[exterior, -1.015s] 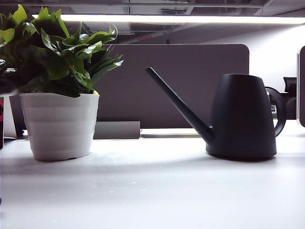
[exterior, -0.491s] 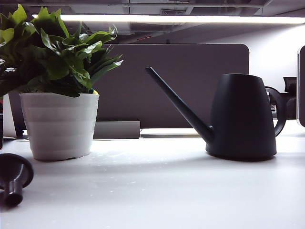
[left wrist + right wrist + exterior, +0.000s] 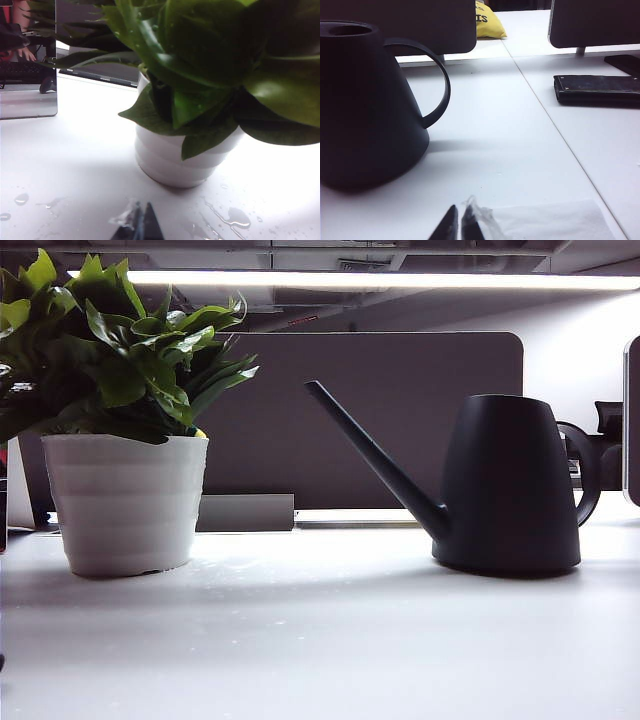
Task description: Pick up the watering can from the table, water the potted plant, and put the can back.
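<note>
**Can parked, both grippers low and pinched shut on nothing**

The watering can [image 3: 510, 485] stands upright on the table [image 3: 330, 640], well to the right of the potted plant [image 3: 125, 420] in the exterior view, its long spout aimed up toward the leaves. No arm shows in that view.

The right wrist view puts the right gripper [image 3: 457, 225] low over the tabletop, just on the handle side of the watering can. Its fingertips [image 3: 447, 225] are pressed together and empty, with a scrap of clear wrapping at the tips. The loop handle [image 3: 437, 80] arches off the can's body, free and unobstructed. A dark flat case [image 3: 597, 90] lies further off, well beyond the handle.

On the other side, the left gripper [image 3: 140, 225] sits low, just in front of the plant's white pot [image 3: 175, 162], also clamped tight with nothing in it. Water droplets [image 3: 235, 217] bead on the table around the pot.

Judging from the droplets, the watering looks done and the can is back in place. If a pick-up is the step in hand instead, the right gripper would have to spread its fingers first, then come in square to the loop handle and close on its upper curve, so the heavy body hangs below the grip and the spout stays pointed at the plant. Lift straight up before swinging across, because that long spout could clip the leaves.
</note>
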`<state>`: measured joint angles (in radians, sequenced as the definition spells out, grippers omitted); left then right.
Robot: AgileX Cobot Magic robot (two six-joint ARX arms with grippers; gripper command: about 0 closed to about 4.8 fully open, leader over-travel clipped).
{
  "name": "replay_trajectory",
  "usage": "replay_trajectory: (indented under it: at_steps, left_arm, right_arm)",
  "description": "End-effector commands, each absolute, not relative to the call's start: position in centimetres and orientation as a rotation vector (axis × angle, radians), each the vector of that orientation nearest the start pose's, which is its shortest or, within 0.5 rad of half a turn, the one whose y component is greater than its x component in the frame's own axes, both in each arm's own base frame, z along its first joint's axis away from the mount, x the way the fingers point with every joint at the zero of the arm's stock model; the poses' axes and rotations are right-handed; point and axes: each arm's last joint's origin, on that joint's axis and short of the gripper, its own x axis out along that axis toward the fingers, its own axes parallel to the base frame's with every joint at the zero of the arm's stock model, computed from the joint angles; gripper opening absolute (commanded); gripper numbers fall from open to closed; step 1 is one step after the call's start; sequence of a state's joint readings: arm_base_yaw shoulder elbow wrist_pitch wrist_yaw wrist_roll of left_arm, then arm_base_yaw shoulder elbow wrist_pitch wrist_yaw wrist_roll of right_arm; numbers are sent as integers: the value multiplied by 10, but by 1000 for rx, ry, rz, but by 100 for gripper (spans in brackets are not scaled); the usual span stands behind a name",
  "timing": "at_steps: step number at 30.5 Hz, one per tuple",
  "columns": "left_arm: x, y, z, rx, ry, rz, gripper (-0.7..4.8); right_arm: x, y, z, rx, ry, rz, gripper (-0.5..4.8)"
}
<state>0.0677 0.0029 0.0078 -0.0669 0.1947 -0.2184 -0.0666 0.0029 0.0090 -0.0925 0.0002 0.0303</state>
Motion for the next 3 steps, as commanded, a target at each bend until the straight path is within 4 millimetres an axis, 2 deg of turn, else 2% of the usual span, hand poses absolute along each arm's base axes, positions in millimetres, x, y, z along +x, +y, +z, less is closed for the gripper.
replay_trajectory:
  at_steps: [1,3]
  left_arm:
    - [97,1,161,-224,67,-123,-5]
    - [97,1,161,-224,67,-123,-5]
  right_arm:
    - [97,-6,158,35,69,-67,22]
    - [97,-6,158,35,69,-67,22]
